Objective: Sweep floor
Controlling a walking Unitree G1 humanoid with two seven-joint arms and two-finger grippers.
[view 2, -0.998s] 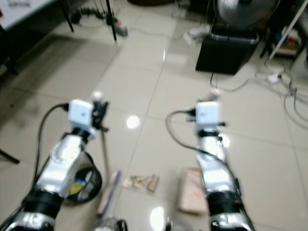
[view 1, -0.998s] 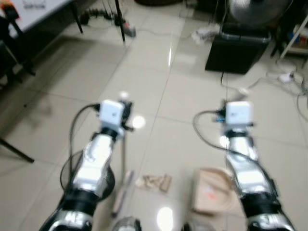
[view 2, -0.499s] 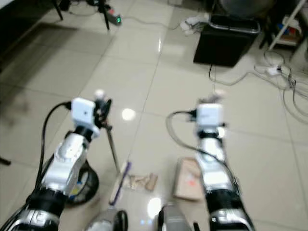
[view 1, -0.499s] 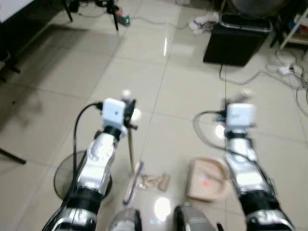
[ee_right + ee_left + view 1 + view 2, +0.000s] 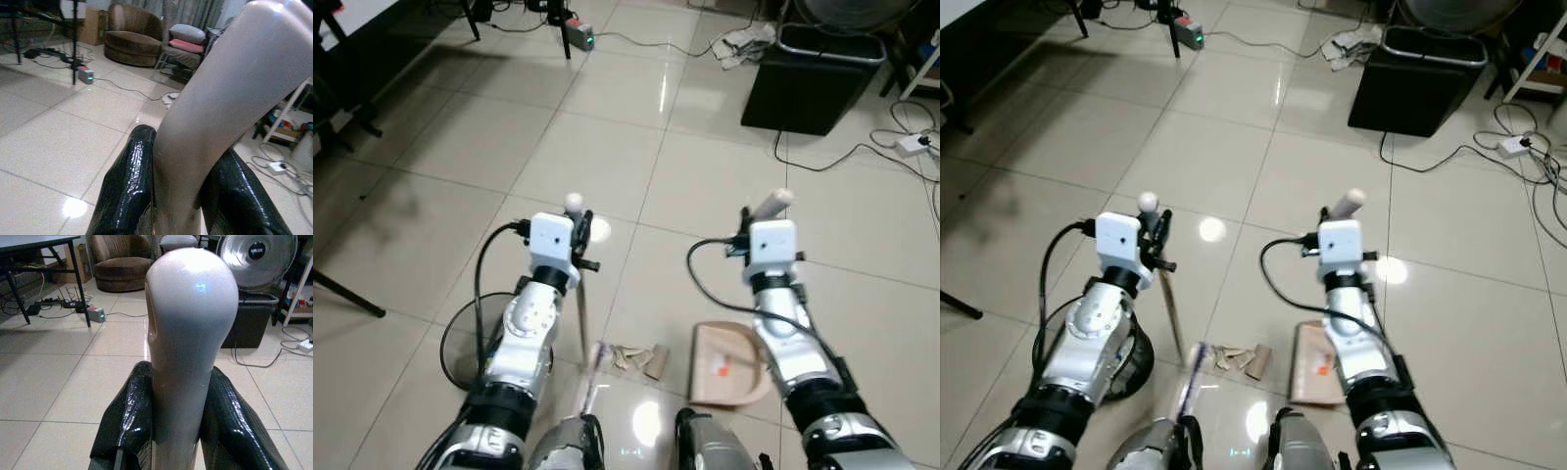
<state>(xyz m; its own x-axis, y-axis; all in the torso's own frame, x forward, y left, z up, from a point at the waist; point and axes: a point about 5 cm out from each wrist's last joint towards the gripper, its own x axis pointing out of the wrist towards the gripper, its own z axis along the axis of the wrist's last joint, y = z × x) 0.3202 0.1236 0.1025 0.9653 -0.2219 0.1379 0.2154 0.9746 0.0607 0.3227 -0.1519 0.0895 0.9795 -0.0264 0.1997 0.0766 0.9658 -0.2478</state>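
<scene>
You're over glossy beige floor tiles [image 5: 607,147]. Your left gripper [image 5: 171,431] clamps the broom handle [image 5: 188,333]; your right gripper [image 5: 188,196] clamps the dustpan handle [image 5: 220,98]. What looks like paper scraps [image 5: 636,358] lies between broom head [image 5: 592,370] and dustpan [image 5: 724,364]. A black bin [image 5: 813,78] and fan [image 5: 257,257] stand beyond.

We see glossy floor tiles [image 5: 607,147] mirroring lamps, a smooth shiny plastic broom handle [image 5: 190,328], and textured black rubbery fingers [image 5: 234,431].
</scene>
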